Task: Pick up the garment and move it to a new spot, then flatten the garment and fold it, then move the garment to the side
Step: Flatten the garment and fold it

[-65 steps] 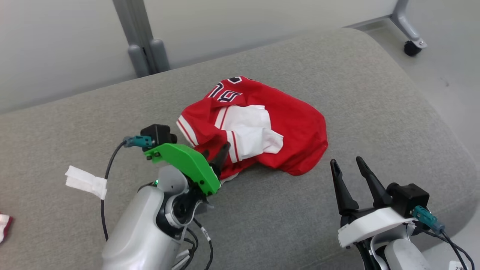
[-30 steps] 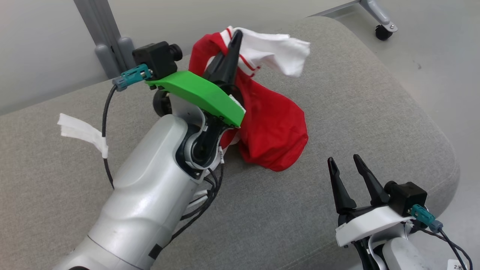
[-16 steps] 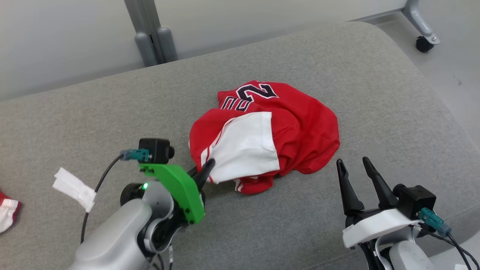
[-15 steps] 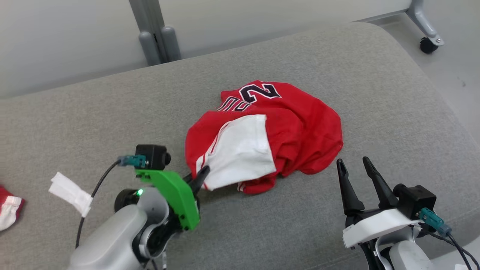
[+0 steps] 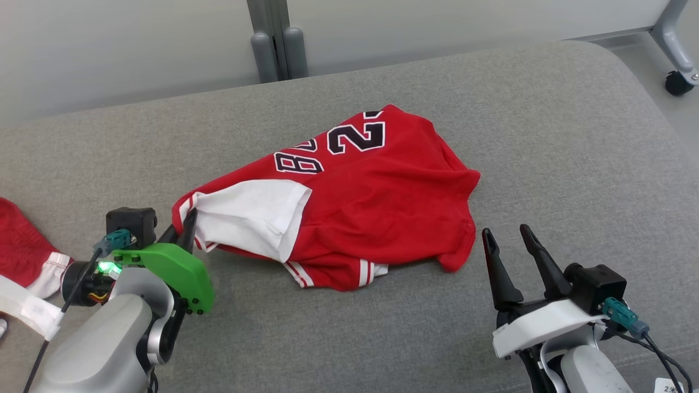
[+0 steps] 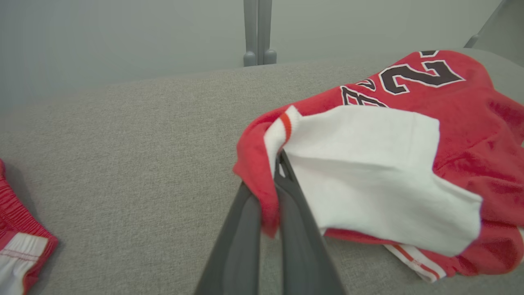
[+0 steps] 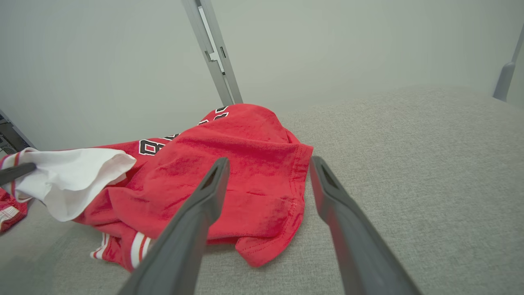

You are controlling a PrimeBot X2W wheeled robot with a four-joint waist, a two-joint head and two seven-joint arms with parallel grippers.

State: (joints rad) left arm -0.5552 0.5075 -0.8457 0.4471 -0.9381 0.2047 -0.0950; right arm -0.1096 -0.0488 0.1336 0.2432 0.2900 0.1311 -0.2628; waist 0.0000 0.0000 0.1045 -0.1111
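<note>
the red jersey [image 5: 377, 202] lies half spread on the grey cushion [image 5: 546, 109], its white sleeve edge pinched in the closed left jaws; right jaws wide apart, empty, just beside its hem. flattening looks underway; folding and setting aside remain

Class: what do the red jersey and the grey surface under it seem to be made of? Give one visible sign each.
The red jersey: soft matte knit, likely polyester; it drapes and creases. The grey surface: matte woven upholstery, probably padded; speckled weave, rounded edge.
</note>
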